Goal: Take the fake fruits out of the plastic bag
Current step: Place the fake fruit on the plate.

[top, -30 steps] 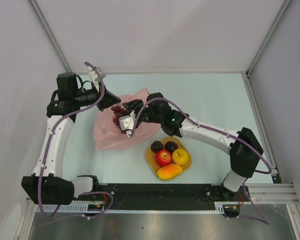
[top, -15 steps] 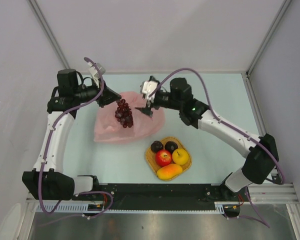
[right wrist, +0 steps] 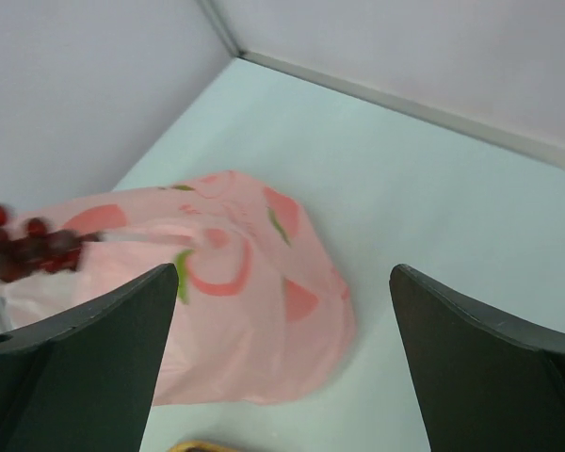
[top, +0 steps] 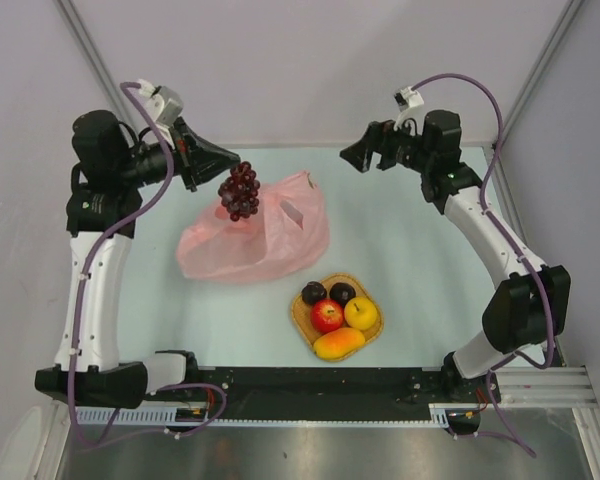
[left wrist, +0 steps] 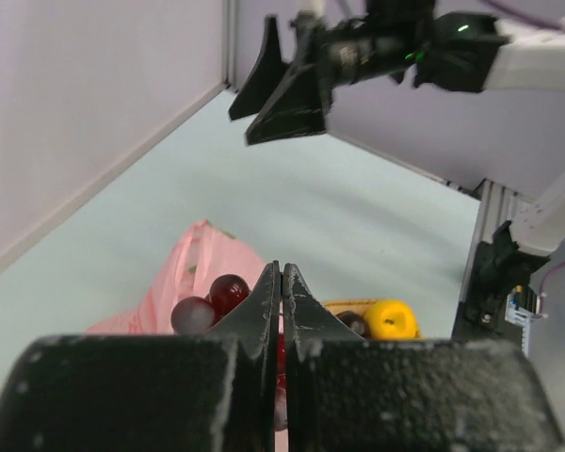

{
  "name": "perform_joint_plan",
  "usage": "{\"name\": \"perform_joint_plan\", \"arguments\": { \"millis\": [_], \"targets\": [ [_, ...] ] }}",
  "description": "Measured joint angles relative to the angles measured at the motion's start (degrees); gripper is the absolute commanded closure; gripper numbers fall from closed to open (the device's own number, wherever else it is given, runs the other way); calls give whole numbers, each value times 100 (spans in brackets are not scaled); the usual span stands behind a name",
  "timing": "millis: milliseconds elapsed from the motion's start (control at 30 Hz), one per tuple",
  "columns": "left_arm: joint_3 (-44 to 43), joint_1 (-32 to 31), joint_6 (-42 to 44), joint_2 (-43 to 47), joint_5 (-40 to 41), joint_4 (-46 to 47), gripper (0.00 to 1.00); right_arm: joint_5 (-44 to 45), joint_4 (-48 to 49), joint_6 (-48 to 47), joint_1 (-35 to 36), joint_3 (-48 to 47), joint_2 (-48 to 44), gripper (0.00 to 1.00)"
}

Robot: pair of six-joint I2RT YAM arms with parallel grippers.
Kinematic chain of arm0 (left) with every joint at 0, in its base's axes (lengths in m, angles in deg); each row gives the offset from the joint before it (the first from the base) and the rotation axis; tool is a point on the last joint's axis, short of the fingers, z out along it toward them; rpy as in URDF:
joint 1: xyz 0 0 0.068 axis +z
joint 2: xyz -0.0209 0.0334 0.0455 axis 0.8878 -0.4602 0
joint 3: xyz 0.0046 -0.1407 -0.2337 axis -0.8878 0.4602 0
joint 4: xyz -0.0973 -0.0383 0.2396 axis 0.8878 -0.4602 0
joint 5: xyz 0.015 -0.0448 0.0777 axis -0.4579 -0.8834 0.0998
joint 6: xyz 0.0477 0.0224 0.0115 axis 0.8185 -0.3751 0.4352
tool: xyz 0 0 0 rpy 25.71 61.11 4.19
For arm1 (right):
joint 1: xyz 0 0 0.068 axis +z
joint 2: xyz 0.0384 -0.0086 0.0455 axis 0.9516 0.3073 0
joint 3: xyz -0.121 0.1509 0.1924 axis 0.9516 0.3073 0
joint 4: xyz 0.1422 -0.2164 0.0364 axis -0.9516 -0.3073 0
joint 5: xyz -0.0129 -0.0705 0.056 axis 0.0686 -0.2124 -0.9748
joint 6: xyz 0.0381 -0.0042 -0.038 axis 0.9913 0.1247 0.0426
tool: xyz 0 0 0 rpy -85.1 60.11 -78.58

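Note:
My left gripper (top: 223, 166) is shut on the stem of the dark purple grape bunch (top: 240, 191) and holds it in the air above the pink plastic bag (top: 250, 243). In the left wrist view the grapes (left wrist: 212, 299) show beside my closed jaws (left wrist: 282, 276). My right gripper (top: 353, 157) is open and empty, raised at the back right, well clear of the bag (right wrist: 226, 301). The red apple (top: 327, 315), yellow round fruit (top: 361, 313), two dark plums (top: 328, 293) and mango (top: 338, 344) lie in the woven tray (top: 301, 317).
The woven tray stands near the front middle of the pale green table, just right of the bag. Grey walls close in the back and both sides. The black rail with the arm bases (top: 310, 385) runs along the near edge.
My left gripper has lifted the grape bunch up and back, out of the bag. My right gripper has let go of the bag, opened and pulled away to the back right. The bag's right side now stands up in a peaked fold.

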Motion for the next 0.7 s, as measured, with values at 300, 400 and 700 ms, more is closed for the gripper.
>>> {"name": "perform_joint_plan", "arguments": {
  "millis": [300,400,700],
  "targets": [
    [-1158,-411,-713,17,-317,546,100,990,-568,-570,-490,643,-7,0],
    [-1620,-938,-726,-111,-426,713,100,1209,-769,-678,-682,909,-61,0],
    [-1069,-2614,-140,-341,-485,398,100,1464,-918,-732,-1499,1414,-271,0]
  ]
}}
